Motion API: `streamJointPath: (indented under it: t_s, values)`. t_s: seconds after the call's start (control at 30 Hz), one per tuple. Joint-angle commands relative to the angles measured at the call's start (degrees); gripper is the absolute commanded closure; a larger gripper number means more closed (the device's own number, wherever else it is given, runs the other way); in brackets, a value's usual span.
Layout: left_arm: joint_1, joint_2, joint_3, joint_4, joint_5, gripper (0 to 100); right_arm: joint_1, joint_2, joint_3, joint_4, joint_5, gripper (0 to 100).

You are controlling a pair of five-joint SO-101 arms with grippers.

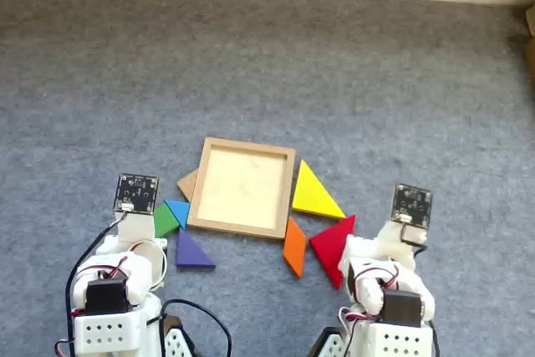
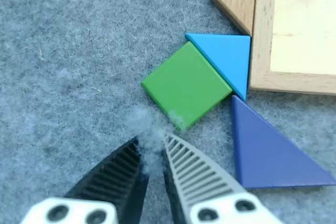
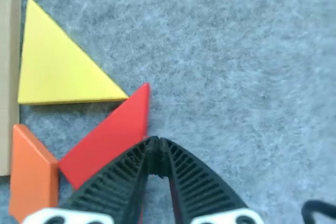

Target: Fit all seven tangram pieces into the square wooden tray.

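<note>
The square wooden tray (image 1: 197, 205) lies empty at the table's middle. Against its left side lie a tan piece (image 1: 189, 183), a light blue triangle (image 1: 178, 209), a green square (image 1: 165, 221) and a dark blue triangle (image 1: 191, 252). On its right lie a yellow triangle (image 1: 313, 192), an orange parallelogram (image 1: 294, 246) and a red triangle (image 1: 333, 245). My left gripper (image 2: 152, 139) hovers just short of the green square (image 2: 186, 84), fingers almost together and holding nothing. Over the red triangle's (image 3: 107, 137) edge my right gripper (image 3: 156, 141) is shut and empty.
Grey felt covers the table, with wide free room beyond the tray and to both sides. The left arm (image 1: 117, 286) and right arm (image 1: 389, 283) stand at the near edge. Black cables (image 1: 196, 315) loop by the left base.
</note>
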Motion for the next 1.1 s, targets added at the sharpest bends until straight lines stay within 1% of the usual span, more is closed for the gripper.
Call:
streamJointPath:
  t_s: [0.0,0.17,0.3,0.43,0.53,0.7,0.8,0.9,1.07]
  values:
    - [-0.48,-1.54,1.19,0.35,0.26,100,4.97,-0.31,-6.99,0.48,0.53,99.4]
    - [-0.48,-1.54,1.19,0.35,0.26,100,8.22,-0.04,-18.33,0.57,0.53,99.4]
    - [-0.48,-1.54,1.19,0.35,0.26,100,8.13,0.04,-25.27,0.92,0.53,99.4]
    - [-0.48,-1.54,1.19,0.35,0.26,100,7.96,1.8,-33.63,4.26,0.53,99.4]
    - [-0.48,-1.54,1.19,0.35,0.26,100,7.96,8.48,-42.15,7.87,0.53,99.4]
    - [-0.48,-1.54,1.19,0.35,0.26,100,7.6,25.45,-56.92,15.87,0.53,99.4]
    - [-0.48,-1.54,1.19,0.35,0.26,100,3.38,34.24,-62.99,19.03,0.53,99.4]
    - [-0.48,-1.54,1.19,0.35,0.26,100,-1.54,39.96,-64.84,19.12,0.53,99.4]
    - [-0.48,-1.54,1.19,0.35,0.26,100,-10.95,42.86,-64.75,19.03,0.62,99.4]
